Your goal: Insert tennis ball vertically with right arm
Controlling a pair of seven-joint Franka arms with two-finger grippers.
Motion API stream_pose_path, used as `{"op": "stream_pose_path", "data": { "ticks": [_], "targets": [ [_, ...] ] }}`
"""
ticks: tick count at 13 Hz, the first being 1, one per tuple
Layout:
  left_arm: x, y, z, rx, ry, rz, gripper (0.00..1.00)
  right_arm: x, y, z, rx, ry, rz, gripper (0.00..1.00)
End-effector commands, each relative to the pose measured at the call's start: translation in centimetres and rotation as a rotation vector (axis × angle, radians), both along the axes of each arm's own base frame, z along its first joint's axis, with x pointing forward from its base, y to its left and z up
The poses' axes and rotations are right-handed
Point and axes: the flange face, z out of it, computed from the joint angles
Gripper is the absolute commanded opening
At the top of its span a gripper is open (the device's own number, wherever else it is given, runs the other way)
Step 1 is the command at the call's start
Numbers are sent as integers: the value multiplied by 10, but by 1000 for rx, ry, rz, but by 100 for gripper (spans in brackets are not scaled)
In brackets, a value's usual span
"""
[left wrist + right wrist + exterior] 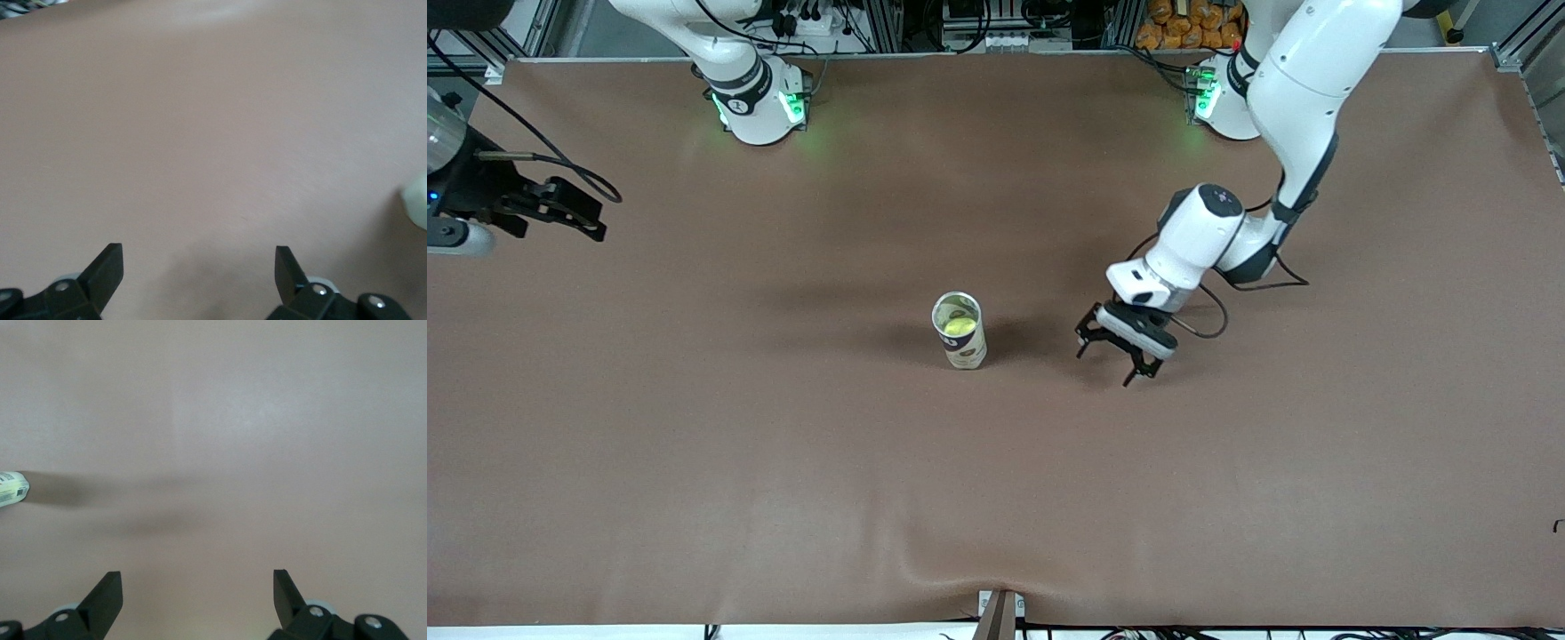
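Ball (959, 326), seemingly tennis, sits inside upright can (961, 342); left gripper (1119, 352) beside, right gripper (576, 213) released.

nothing readable is showing anywhere; the can (960, 333) is carrying a dark label, its print too small to read.

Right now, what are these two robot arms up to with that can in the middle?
Nothing is being held at this moment. An upright can stands mid-table with a yellow-green tennis ball already inside it. The left gripper hangs low over the brown table beside the can, toward the left arm's end, fingers open and empty. The right gripper waits at the right arm's end of the table, also open and empty.
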Motion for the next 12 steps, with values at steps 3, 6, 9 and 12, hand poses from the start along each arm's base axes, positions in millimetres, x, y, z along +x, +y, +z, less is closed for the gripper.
{"op": "stream_pose_path", "data": {
  "ticks": [3,6,9,12],
  "targets": [
    [57,48,51,17,97,180,100,1,-4,22,-20,1,42,100],
    [85,74,110,80,183,253,100,2,2,23,-19,-4,54,100],
    [96,92,158,139,267,296,100,2,-1,23,-20,-9,47,100],
    [100,113,208,145,331,347,100,2,-5,23,-20,-7,39,100]
  ]
}}
